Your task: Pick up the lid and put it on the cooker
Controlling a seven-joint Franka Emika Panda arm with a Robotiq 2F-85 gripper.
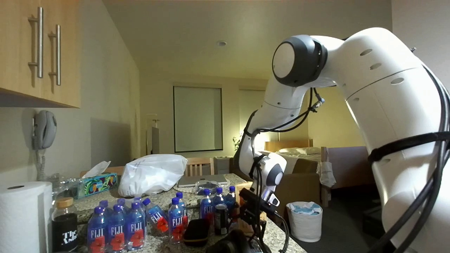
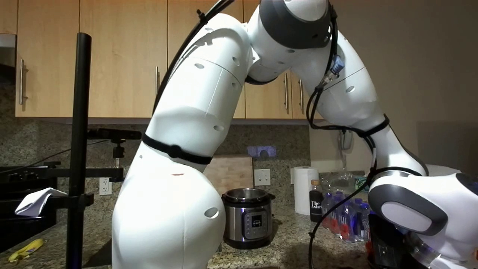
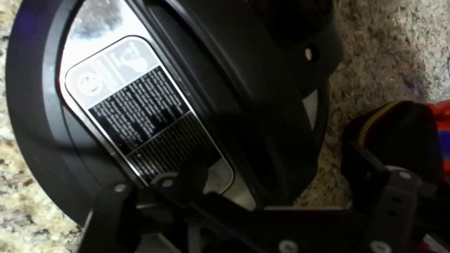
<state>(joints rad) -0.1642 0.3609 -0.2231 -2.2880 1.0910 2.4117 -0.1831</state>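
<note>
The lid (image 3: 211, 63) is large, round and black with a raised handle and a silver label plate. It fills much of the wrist view and lies on the granite counter. In an exterior view the lid (image 1: 230, 242) shows only in part at the bottom edge. My gripper (image 3: 277, 161) is open, with its fingers wide apart over the lid's near side. One finger is over the label and the other is beyond the lid's edge. Contact cannot be told. The cooker (image 2: 248, 220), steel and black, stands with its top uncovered in an exterior view.
A black case (image 1: 196, 232) with a yellow zipper lies beside the lid. Several water bottles (image 1: 135, 226) and a dark can (image 1: 221, 219) stand close by. A paper-towel roll (image 2: 305, 190) and a dark bottle (image 2: 316, 201) stand right of the cooker.
</note>
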